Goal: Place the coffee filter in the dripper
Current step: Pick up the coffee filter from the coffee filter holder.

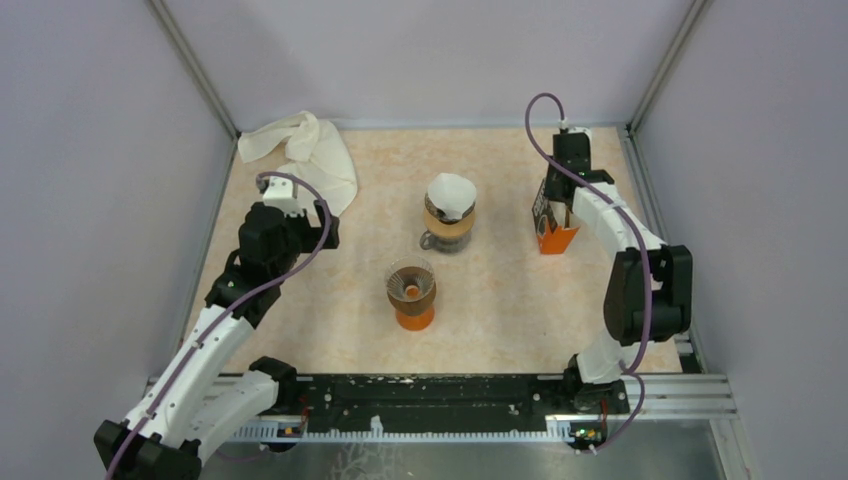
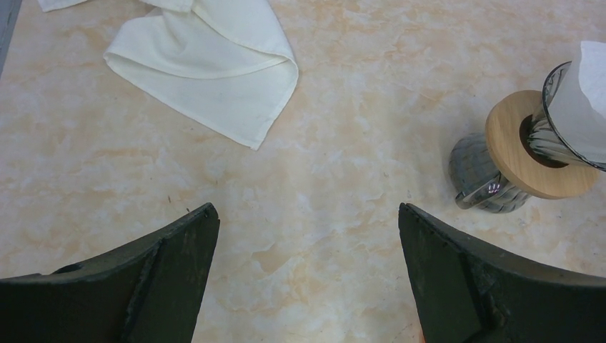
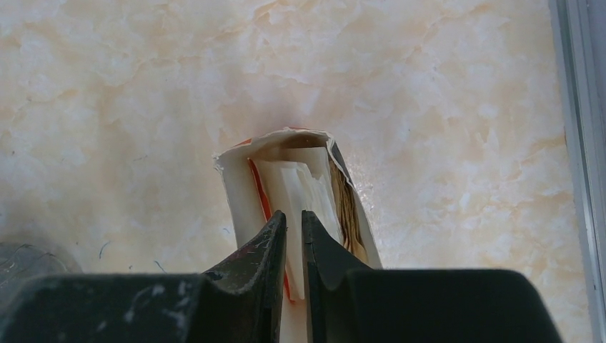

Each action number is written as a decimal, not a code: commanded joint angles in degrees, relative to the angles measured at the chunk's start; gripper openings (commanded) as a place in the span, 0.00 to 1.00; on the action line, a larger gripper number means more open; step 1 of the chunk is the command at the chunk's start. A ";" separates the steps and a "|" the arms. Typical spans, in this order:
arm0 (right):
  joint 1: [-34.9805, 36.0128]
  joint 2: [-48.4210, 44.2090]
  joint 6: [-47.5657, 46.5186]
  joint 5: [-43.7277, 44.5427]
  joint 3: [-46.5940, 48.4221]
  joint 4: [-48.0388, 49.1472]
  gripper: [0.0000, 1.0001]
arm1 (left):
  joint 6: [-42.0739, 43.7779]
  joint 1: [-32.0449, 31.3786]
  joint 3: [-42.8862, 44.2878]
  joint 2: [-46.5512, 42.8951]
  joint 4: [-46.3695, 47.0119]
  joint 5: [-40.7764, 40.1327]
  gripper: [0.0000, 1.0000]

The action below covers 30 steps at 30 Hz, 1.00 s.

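Observation:
My right gripper (image 3: 294, 214) is at the open top of the orange filter box (image 3: 239, 193), which stands at the right (image 1: 556, 236). Its fingers are nearly closed on a white coffee filter (image 3: 304, 187) sticking out of the box. Brown filters (image 3: 348, 209) sit beside it. An orange dripper (image 1: 411, 291) with a ribbed cone stands at the table's centre front. Behind it is a glass dripper on a wooden collar (image 1: 449, 218), holding a white filter (image 1: 451, 192). My left gripper (image 2: 307, 211) is open and empty above bare table, left of the glass dripper (image 2: 564, 118).
A crumpled white cloth (image 1: 305, 155) lies at the back left, also in the left wrist view (image 2: 214, 64). Walls enclose the table on three sides. A metal rail (image 3: 575, 143) runs along the right edge near the box.

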 commanded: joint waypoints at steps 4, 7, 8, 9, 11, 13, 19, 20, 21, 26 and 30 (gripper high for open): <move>-0.60 1.52 -0.13 1.60 1.18 0.18 0.14 | -0.79 0.53 -0.30 0.36 0.60 1.47 1.00; -0.55 1.47 -0.13 0.77 1.05 0.30 0.14 | -0.86 0.65 -0.30 0.40 0.68 1.56 1.00; -0.55 1.51 -0.08 0.57 1.07 0.37 0.14 | -0.86 0.71 -0.37 0.36 0.68 1.57 1.00; -0.55 1.55 -0.12 0.28 1.15 0.27 0.14 | -0.84 0.77 -0.31 0.46 0.63 1.63 1.00; -0.55 1.65 -0.21 -0.63 1.21 0.30 0.14 | -0.88 0.82 -0.37 0.52 0.68 1.80 1.00; -0.59 1.64 -0.29 -1.56 1.34 0.30 0.14 | -0.90 0.91 -0.38 0.64 0.68 1.91 1.00; -0.56 1.06 -0.69 -2.76 1.44 0.55 0.05 | -0.99 1.22 -0.34 0.62 0.68 2.30 1.00; -0.59 0.96 -0.78 -2.79 1.49 0.49 0.03 | -1.00 1.18 -0.35 0.68 0.74 2.50 1.00; -0.53 0.88 -0.89 -2.76 1.58 0.37 0.01 | -0.96 1.25 -0.26 0.74 0.68 2.61 1.00; -0.55 -0.93 -1.20 -3.17 2.01 -0.24 0.00 | -1.06 1.35 -0.36 0.64 0.76 3.29 1.00; -0.54 -3.17 -1.34 -3.46 2.38 -0.89 0.00 | -1.06 1.46 -0.34 0.64 0.85 4.63 1.00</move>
